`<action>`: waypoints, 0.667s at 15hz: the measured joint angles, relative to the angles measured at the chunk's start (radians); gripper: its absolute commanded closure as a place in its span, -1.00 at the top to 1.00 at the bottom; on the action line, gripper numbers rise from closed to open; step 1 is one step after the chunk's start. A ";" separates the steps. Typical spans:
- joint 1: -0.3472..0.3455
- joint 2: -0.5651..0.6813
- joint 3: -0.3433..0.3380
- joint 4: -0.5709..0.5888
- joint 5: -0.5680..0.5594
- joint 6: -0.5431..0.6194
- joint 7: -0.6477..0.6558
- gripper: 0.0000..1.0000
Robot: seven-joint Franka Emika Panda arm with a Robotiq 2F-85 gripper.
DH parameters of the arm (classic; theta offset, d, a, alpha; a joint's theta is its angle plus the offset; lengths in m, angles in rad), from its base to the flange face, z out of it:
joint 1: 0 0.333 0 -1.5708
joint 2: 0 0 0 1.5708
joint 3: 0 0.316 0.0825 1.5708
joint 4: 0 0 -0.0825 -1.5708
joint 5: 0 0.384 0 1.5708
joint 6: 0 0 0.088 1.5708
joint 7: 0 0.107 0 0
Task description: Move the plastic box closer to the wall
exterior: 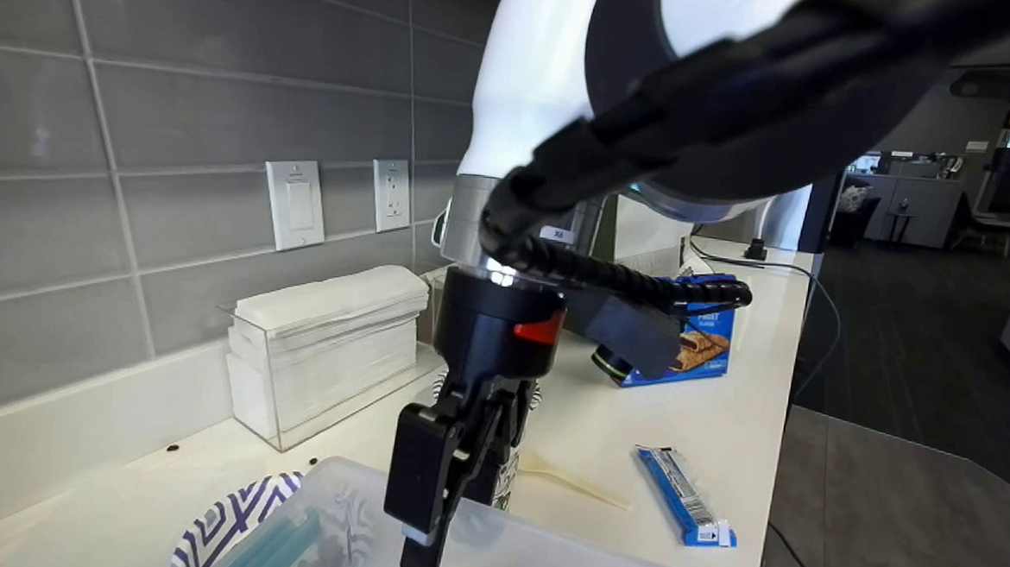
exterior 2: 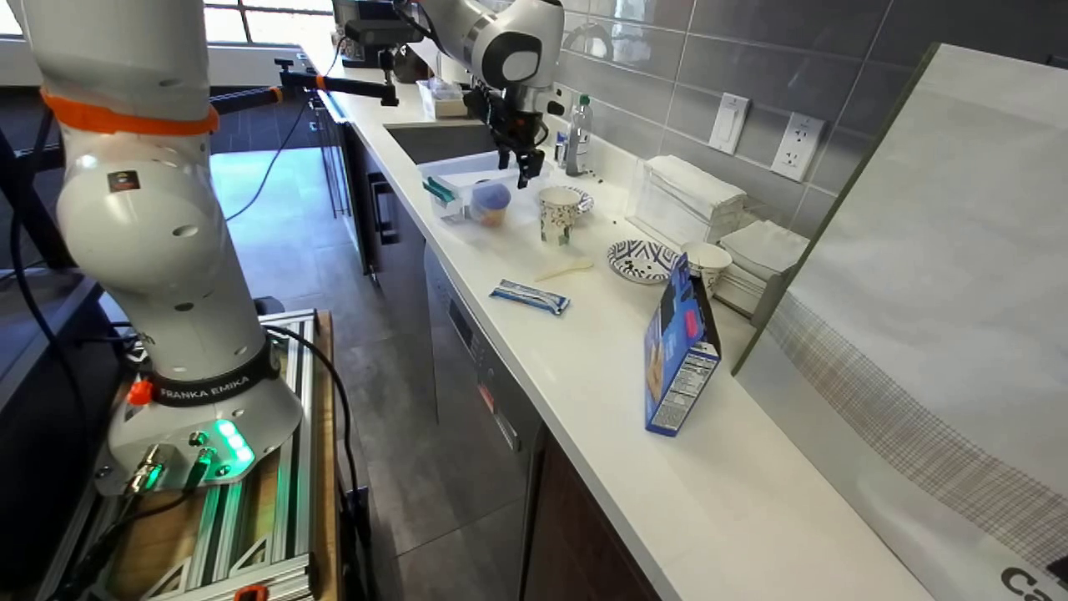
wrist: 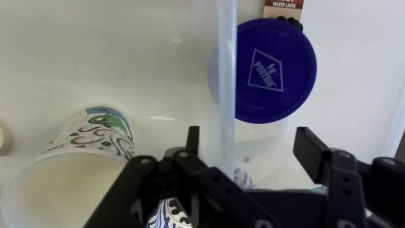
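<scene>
The plastic box is a clear bin; its rim [exterior: 595,552] crosses the bottom of an exterior view, and the bin [exterior 2: 467,169] stands on the counter beside the sink in an exterior view. In the wrist view its near rim [wrist: 227,95] runs between my fingers. My gripper [wrist: 250,142] is open, with one finger outside the bin wall and one inside; neither visibly presses on it. It also shows at the rim in both exterior views [exterior: 449,531] [exterior 2: 516,169]. A blue-lidded container [wrist: 278,69] sits inside the bin. The grey tiled wall [exterior: 220,113] stands behind the counter [exterior 2: 768,67].
A paper cup [wrist: 82,190] stands close outside the bin. A patterned plate [exterior: 229,524] lies between bin and wall. A napkin holder [exterior: 328,369], blue carton [exterior 2: 680,351], wrapped bar [exterior: 686,496], second plate [exterior 2: 642,260] and bottle [exterior 2: 578,138] are on the counter. The sink [exterior 2: 425,146] is behind the bin.
</scene>
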 measured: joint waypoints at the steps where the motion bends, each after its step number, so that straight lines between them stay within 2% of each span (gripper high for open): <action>1: 0.000 0.003 -0.001 0.003 -0.001 -0.006 -0.009 -0.22; 6: 0.000 0.020 -0.010 0.005 -0.012 -0.016 -0.039 -0.98; 10: 0.000 0.029 -0.016 0.008 -0.021 -0.016 -0.045 -0.96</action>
